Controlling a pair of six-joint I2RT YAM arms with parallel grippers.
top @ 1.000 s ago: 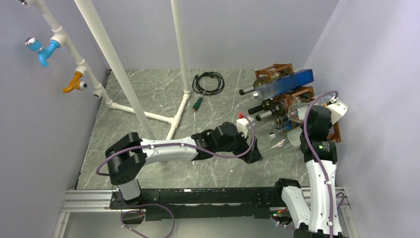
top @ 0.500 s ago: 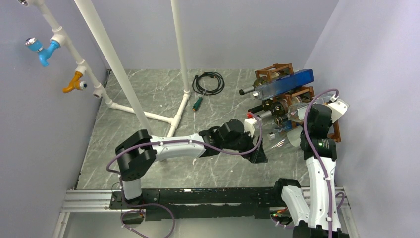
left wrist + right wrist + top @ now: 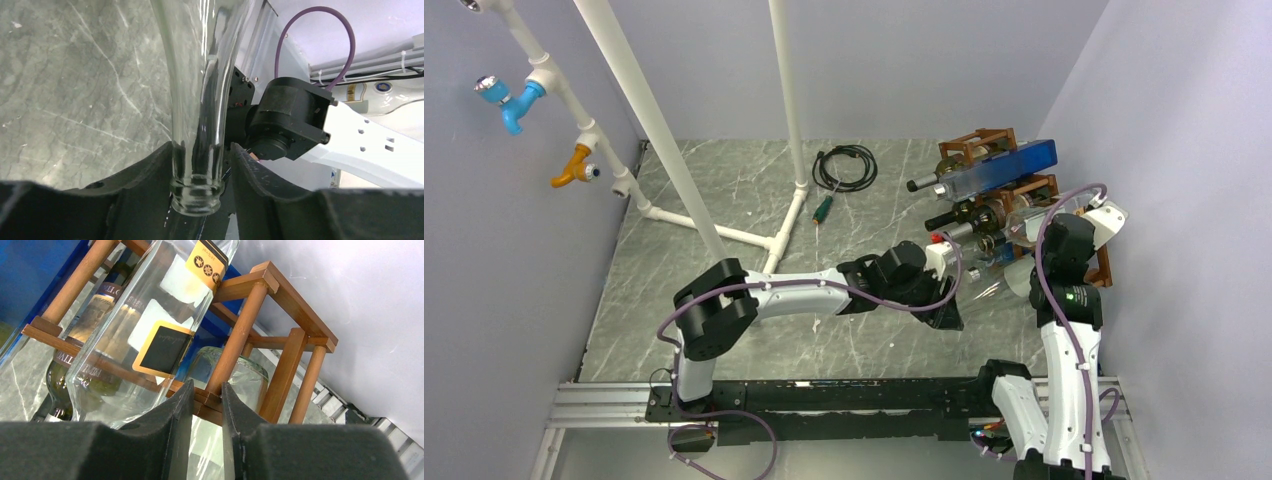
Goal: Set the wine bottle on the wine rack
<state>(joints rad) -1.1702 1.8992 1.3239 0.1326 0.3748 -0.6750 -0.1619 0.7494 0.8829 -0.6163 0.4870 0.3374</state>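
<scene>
The grey marbled table (image 3: 724, 200) carries the reddish-brown open-frame wooden wine rack (image 3: 238, 335) at its far right, and most cells in view there hold stored bottles, among them a blue square-sided bottle (image 3: 1014, 162) on top and a clear labelled bottle (image 3: 150, 325) lying in a cell. Free room looks scarce, so a poorly aimed push could knock the stored glass or shove the light frame along the table. The clear glass wine bottle (image 3: 986, 284) lies low just near and left of the rack, its neck pointing left and near. Whether its base has entered a cell cannot be told. The left gripper (image 3: 200, 150) has its black fingers (image 3: 150, 172) close about the neck just above the mouth. One finger seems to touch and a thin dark gap shows at the other, so I cannot tell whether the hold is firm. Smooth round glass held only at the neck would likely swing or slip once the heavy body is lifted. The right gripper (image 3: 206, 387) sits right at a lower rack joint, jaws nearly together, and I cannot tell whether anything is pinched. With both wrists so near each other, the arms could collide or snag a bar
</scene>
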